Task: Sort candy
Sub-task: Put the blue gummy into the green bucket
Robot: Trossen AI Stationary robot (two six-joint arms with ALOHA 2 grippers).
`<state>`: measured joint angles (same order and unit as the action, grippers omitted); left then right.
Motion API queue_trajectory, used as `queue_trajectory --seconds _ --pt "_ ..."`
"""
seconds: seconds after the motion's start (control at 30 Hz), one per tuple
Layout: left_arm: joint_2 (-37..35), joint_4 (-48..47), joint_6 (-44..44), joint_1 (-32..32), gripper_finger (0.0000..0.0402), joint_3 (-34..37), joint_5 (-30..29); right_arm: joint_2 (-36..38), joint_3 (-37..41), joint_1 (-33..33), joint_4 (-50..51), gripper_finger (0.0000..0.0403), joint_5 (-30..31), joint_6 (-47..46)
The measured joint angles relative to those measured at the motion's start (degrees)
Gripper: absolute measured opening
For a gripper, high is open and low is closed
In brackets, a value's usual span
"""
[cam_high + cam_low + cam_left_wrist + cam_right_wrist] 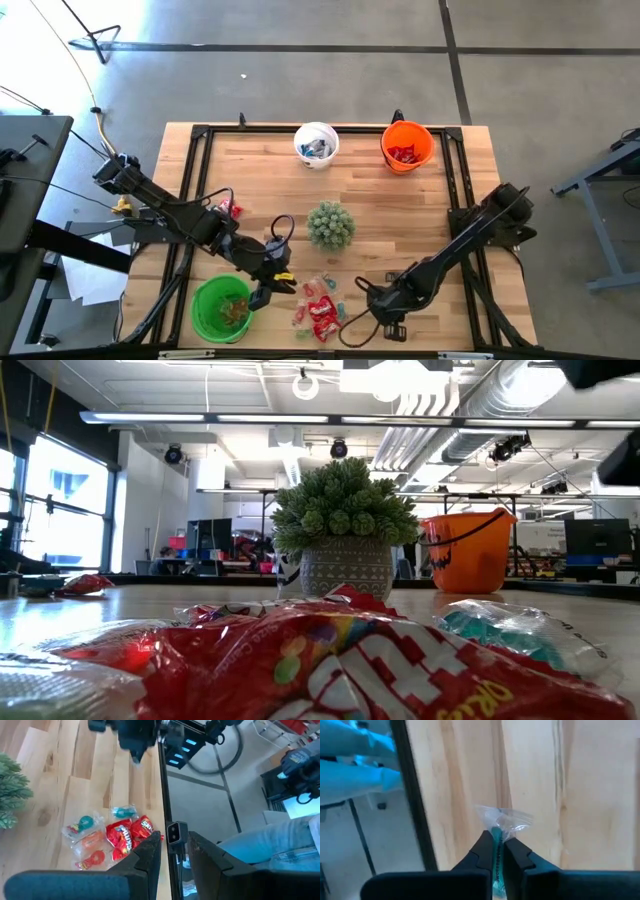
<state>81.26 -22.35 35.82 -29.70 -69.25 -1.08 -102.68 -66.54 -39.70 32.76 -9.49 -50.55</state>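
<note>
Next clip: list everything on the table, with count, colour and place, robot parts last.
Round white plastic bucket: one, far edge, left of centre, wrapped sweets inside.
Round orange plastic bucket: one, far edge, right of centre, red packets inside.
Round green plastic bucket: one, near-left corner.
Spiky green potted plant: one, table centre.
Pile of loose wrapped candy: several, red packets and clear wrappers, near edge, centre.
Stray red packet: one, left side.
Left end effector: beside the green bucket.
Right end effector: shut on a teal clear-wrapped sweet, near edge.
</note>
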Motion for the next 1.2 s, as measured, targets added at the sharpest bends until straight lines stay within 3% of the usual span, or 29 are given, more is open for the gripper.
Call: queue_trajectory --seconds 0.13,0.3,0.57,0.7,0.9,1.2 --pt "0.0 0.0 -0.4 0.0 0.0082 0.0 -1.3 4.0 0.0 0.8 2.8 0.0006 1.3 -1.8" --pt "0.0 0.7 -3.1 0.0 0.0082 0.0 -4.2 10.8 0.0 3.1 3.9 0.0006 9.0 -3.8" --pt "0.0 11.1 -12.9 0.9 0.0082 0.0 -10.5 23.7 0.0 7.2 -2.9 0.0007 32.5 -3.9" --pt "0.0 15.8 -16.4 2.1 0.0082 0.0 -15.3 27.9 -0.1 8.3 -14.5 0.0007 43.3 4.5" --pt "0.0 21.9 -20.7 4.5 0.0087 0.0 -21.2 28.5 -0.2 9.1 -32.6 0.0007 45.9 20.7" --pt "0.0 29.8 -26.0 7.3 0.013 0.0 -21.3 28.4 -0.2 11.1 -34.7 0.0007 46.5 26.6"
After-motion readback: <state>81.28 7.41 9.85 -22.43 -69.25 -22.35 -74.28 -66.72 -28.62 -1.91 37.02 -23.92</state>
